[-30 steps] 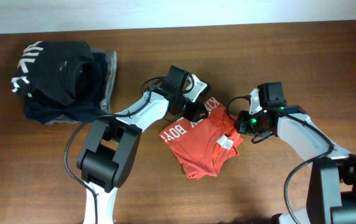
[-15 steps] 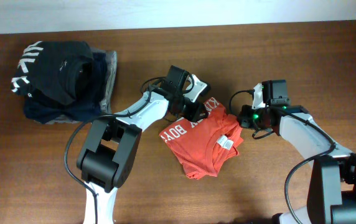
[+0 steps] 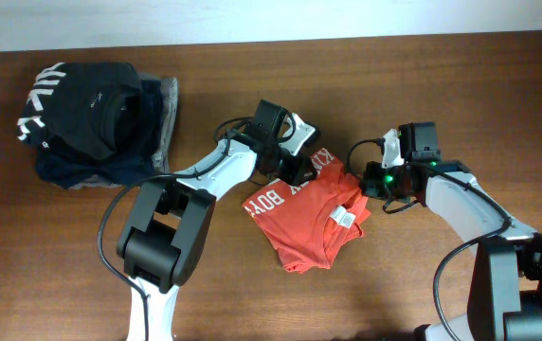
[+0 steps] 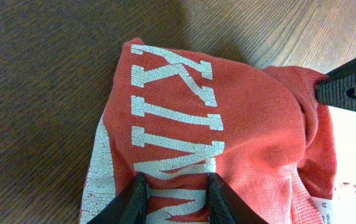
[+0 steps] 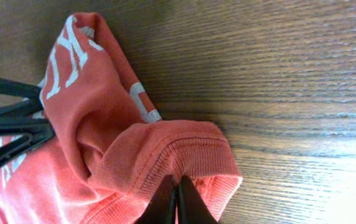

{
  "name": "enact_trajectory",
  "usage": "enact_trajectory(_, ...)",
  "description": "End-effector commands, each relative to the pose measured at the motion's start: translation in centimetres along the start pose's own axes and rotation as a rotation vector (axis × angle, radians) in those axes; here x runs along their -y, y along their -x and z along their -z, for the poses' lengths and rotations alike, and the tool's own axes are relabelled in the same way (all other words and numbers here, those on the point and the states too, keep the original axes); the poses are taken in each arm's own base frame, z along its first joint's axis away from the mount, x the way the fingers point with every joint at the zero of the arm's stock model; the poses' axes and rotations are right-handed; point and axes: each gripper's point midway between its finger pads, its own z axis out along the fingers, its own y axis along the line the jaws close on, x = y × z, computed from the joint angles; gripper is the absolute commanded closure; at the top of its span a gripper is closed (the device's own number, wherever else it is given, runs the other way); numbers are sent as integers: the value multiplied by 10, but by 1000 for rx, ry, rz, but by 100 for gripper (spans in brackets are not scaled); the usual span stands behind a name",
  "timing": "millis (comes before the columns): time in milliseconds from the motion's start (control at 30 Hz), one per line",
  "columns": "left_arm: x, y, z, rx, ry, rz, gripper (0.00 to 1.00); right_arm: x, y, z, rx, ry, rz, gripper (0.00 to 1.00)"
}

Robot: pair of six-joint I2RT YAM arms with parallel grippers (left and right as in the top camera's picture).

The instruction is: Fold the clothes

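The clothes [image 3: 309,213], an orange-red T-shirt with cracked white lettering [image 4: 172,118], lie bunched at mid-table with a white tag [image 3: 344,218] showing. My left gripper [image 3: 301,170] sits at the shirt's upper edge. In the left wrist view its gripper [image 4: 177,180] stands part open over the lettered fabric, its two fingers apart. From the right, my right gripper [image 3: 368,185] meets the shirt's right corner. In the right wrist view its gripper [image 5: 177,180] is shut on the ribbed edge [image 5: 184,152] of the clothes [image 5: 97,118].
A pile of dark garments [image 3: 96,123], black with white letters over navy and grey, lies at the back left. Bare brown wood table [image 3: 498,85] surrounds the shirt. Both arms reach in from the front edge.
My right gripper's jaws have closed onto the shirt's ribbed edge after shifting slightly toward the back. The left gripper and the shirt's main body have stayed put.
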Motion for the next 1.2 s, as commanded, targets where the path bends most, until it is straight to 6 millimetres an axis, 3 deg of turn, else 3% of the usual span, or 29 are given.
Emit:
enact_trajectory(0, -3, -16, -9, -49, -3, 32, 67, 14, 4, 0, 17, -66, -2, 96)
enact_trajectory(133, -3, -18, -9, -56, -3, 36, 67, 24, 4, 11, 17, -82, -28, 96)
enact_trajectory(367, -3, -18, -9, -55, -3, 36, 67, 41, -24, 24, -88, -118, -58, 96)
enact_trajectory(433, -4, -15, -8, -46, -3, 32, 66, 42, -28, 25, -103, -121, -63, 85)
enact_trajectory(500, -5, -10, -6, -35, -2, 30, 56, 43, -30, 26, -114, -125, -66, 85)
enact_trajectory(600, 3, 9, 10, -10, -53, 37, 55, 55, -38, 33, -142, -145, -117, 80)
enact_trajectory(733, 9, 32, 45, -7, -53, 61, 40, 55, -36, 48, -127, -80, -105, 78)
enact_trajectory(767, 10, 37, 56, -7, -46, 62, 32, 49, -33, 56, -106, -41, -95, 75)
enact_trajectory(800, 5, 43, 74, -6, -9, 81, 9, 42, -29, 66, -76, 5, -89, 73)
enact_trajectory(867, -4, 46, 96, -5, 30, 111, 1, 33, -26, 81, -36, 39, -85, 71)
enact_trajectory(967, -14, 33, 110, -44, 37, 162, 1, 23, -27, 101, 11, 49, -57, 69)
enact_trajectory(1167, -11, -46, 97, -282, -31, 162, 1, -5, -37, 144, 107, 101, 20, 66)
